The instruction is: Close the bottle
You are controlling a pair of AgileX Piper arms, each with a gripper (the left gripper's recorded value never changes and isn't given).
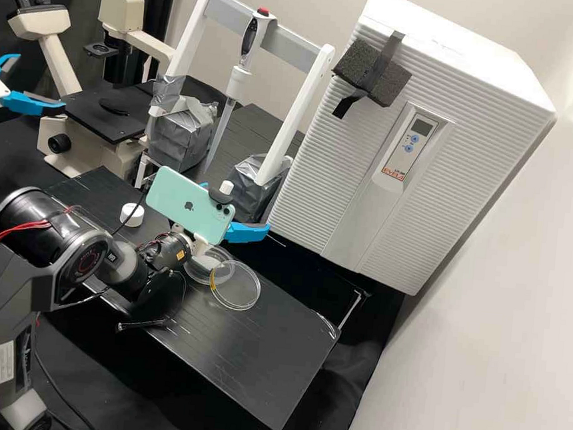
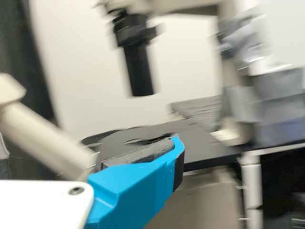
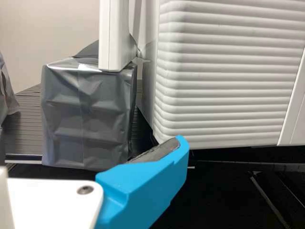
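Observation:
A small white round cap lies on the black ribbed platform, left of my right arm. My right gripper hovers over the platform's back edge, facing the white machine. Its blue fingers stand wide apart, open, and a mint-green phone clamped on the wrist hides part of it. One blue finger points at the base of the white machine. My left gripper hangs open at the far left beside the microscope, nothing between its fingers; one of those fingers is just short of the microscope stage.
Two clear petri dishes lie on the platform under the right wrist. A microscope stands back left. A pipette hangs on a white stand with grey taped feet. A large white ribbed machine blocks the right.

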